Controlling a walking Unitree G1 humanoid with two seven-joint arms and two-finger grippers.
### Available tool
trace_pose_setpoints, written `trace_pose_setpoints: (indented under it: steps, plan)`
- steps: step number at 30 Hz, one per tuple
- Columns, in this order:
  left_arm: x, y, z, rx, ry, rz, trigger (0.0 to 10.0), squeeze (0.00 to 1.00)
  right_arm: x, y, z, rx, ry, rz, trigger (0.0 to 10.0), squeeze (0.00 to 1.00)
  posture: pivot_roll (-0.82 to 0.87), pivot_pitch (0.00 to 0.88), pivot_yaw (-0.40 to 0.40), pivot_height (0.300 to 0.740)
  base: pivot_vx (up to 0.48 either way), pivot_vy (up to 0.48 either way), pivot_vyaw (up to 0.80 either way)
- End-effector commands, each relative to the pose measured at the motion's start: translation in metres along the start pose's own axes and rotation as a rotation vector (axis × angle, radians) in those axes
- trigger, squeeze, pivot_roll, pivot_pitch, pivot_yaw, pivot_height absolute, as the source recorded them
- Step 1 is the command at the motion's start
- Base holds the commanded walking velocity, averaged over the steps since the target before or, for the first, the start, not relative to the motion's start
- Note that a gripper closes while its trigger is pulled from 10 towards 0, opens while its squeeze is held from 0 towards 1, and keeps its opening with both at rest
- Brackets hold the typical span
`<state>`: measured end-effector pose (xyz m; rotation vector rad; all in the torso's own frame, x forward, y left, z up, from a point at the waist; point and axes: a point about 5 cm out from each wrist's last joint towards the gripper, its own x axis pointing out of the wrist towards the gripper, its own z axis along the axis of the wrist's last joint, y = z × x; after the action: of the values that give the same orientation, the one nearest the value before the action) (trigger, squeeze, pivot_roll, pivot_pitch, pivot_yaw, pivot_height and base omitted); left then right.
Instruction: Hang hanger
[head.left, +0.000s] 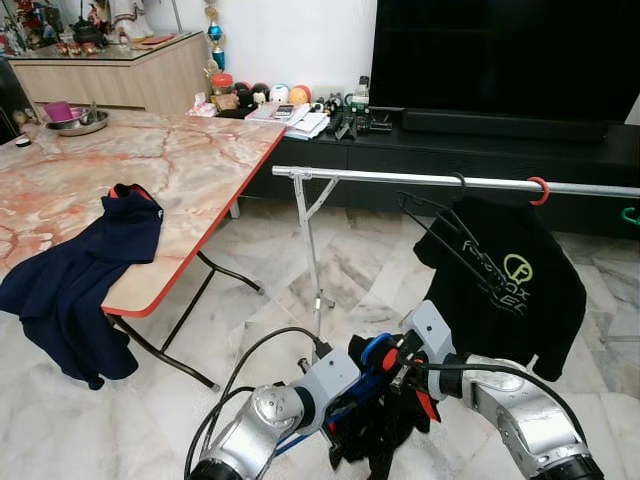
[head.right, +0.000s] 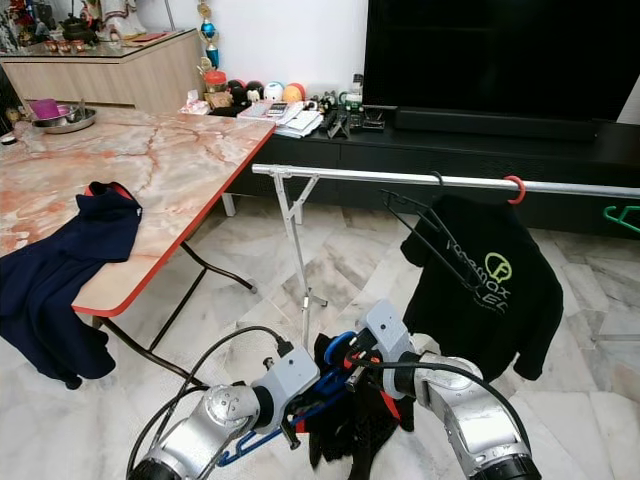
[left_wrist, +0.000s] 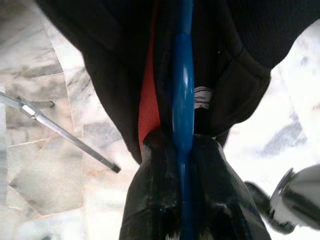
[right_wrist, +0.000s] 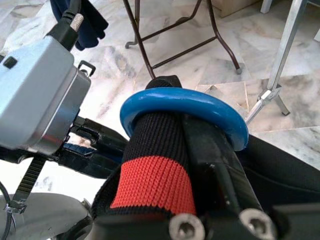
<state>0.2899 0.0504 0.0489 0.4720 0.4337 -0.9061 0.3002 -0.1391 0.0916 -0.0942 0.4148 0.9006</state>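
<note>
Eye views: a blue hanger (head.left: 375, 352) with a black garment (head.left: 375, 432) only partly on it is held low in front of the robot, between the left pincer (head.left: 345, 400) and right pincer (head.left: 408, 372) – well below the silver rail (head.left: 400, 178).
Progress: one black T-shirt (head.left: 510, 290) is already hung on the rail; this hanger is not yet raised or hooked, so getting the garment fully on, lifting and hooking are judged to remain.
Worktop: a navy garment (head.left: 85, 270) is draped over the worktop (head.left: 190, 170) edge; a metal bowl (head.left: 78, 122) is seen holding a pink cup (head.left: 58, 110).
Left wrist view: the left pincer is clamped on the hanger's blue bar (left_wrist: 182, 100).
Right wrist view: the hanger's blue hook (right_wrist: 185, 107) is looped over the cloth-covered right pincer – whether it is open or closed cannot be told.
</note>
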Motion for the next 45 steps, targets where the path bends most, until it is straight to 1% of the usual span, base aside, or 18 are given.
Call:
trace_pose_setpoints:
  steps: [1,3,4,9,12,15,17,21,28,32,33,34,35,37,38,40,44,45]
  plan:
    - [0.0,-0.004,-0.022,-0.008,0.119,-0.001,10.0,0.0,-0.004,0.0,0.031,-0.062,-0.114,0.02,10.0,0.0,0.06,0.0,-0.027,0.74,0.0,0.0,0.0]
    - [0.0,-0.004,-0.022,-0.018,0.111,0.012,10.0,0.0,-0.004,0.0,0.03,-0.06,-0.112,0.016,10.0,0.0,0.06,0.0,-0.027,0.74,0.0,0.0,0.0]
    - [0.0,-0.001,-0.021,-0.049,0.098,0.041,10.0,0.0,-0.005,-0.002,0.028,-0.053,-0.104,0.004,10.0,0.0,0.06,0.0,-0.027,0.74,0.0,0.0,0.0]
    - [-0.002,0.005,-0.017,-0.096,0.055,0.093,10.0,0.0,-0.011,-0.013,0.016,-0.032,-0.055,-0.064,10.0,0.0,0.06,0.0,-0.032,0.74,0.0,0.0,0.0]
    - [-0.005,0.011,-0.008,-0.174,-0.041,0.125,10.0,0.0,-0.017,-0.026,-0.001,-0.032,0.034,-0.167,10.0,0.0,0.06,0.0,-0.034,0.74,0.0,0.0,0.0]
    - [-0.007,0.012,-0.001,-0.231,-0.118,0.105,10.0,0.0,-0.019,-0.033,-0.007,0.023,0.04,-0.236,10.0,0.0,0.06,0.0,-0.034,0.74,0.0,0.0,0.0]
    - [-0.008,0.004,0.003,-0.205,-0.151,0.031,10.0,0.0,-0.019,-0.037,-0.01,0.048,0.041,-0.277,10.0,0.0,0.06,0.0,-0.034,0.74,0.0,0.0,0.0]
    - [-0.008,-0.01,0.001,-0.145,-0.149,-0.076,10.0,0.0,-0.019,-0.04,-0.009,0.056,0.025,-0.295,10.0,0.0,0.06,0.0,-0.034,0.74,0.0,0.0,0.0]
    - [-0.008,-0.014,0.001,-0.143,-0.155,-0.098,10.0,0.0,-0.021,-0.049,-0.003,0.086,-0.008,-0.365,10.0,0.0,0.06,0.0,-0.034,0.74,0.0,0.0,0.0]
    - [-0.007,-0.007,0.004,-0.173,-0.179,-0.044,10.0,0.0,-0.015,-0.045,0.008,0.114,-0.061,-0.341,10.0,0.0,0.06,0.0,-0.034,0.74,0.0,0.0,0.0]
    - [-0.007,-0.004,0.008,-0.196,-0.205,-0.021,10.0,0.0,-0.011,-0.04,0.013,0.134,-0.094,-0.315,10.0,0.0,0.06,0.0,-0.032,0.74,0.0,0.0,0.0]
    - [-0.007,-0.004,0.008,-0.196,-0.205,-0.021,10.0,0.0,-0.011,-0.04,0.013,0.134,-0.094,-0.315,10.0,0.0,0.06,0.0,-0.032,0.74,0.0,0.0,0.0]
    - [-0.007,-0.003,0.011,-0.223,-0.236,-0.022,10.0,0.0,-0.008,-0.034,0.018,0.146,-0.131,-0.277,10.0,0.0,0.06,0.0,-0.034,0.74,0.0,0.0,0.0]
    - [-0.007,-0.003,0.013,-0.237,-0.25,-0.027,10.0,0.0,-0.007,-0.031,0.02,0.148,-0.148,-0.257,10.0,0.0,0.06,0.0,-0.034,0.74,0.0,0.0,0.0]
    - [-0.008,-0.003,0.015,-0.253,-0.267,-0.038,10.0,0.0,-0.006,-0.026,0.026,0.151,-0.182,-0.217,10.0,0.0,0.06,0.0,-0.036,0.74,0.0,0.0,0.0]
    - [-0.008,-0.005,0.016,-0.267,-0.272,-0.06,10.0,0.0,-0.005,-0.018,0.037,0.124,-0.237,-0.168,10.0,0.0,0.05,0.0,-0.037,0.74,0.0,0.0,0.0]
    - [-0.008,-0.009,0.015,-0.276,-0.275,-0.09,10.0,0.0,-0.006,-0.013,0.047,0.092,-0.294,-0.136,10.0,0.0,0.05,0.0,-0.037,0.74,0.0,0.0,0.0]
    - [-0.007,-0.011,0.015,-0.282,-0.276,-0.105,10.0,0.0,-0.006,-0.004,0.056,0.077,-0.338,-0.069,10.0,0.0,0.05,0.0,-0.032,0.74,0.0,0.0,0.0]
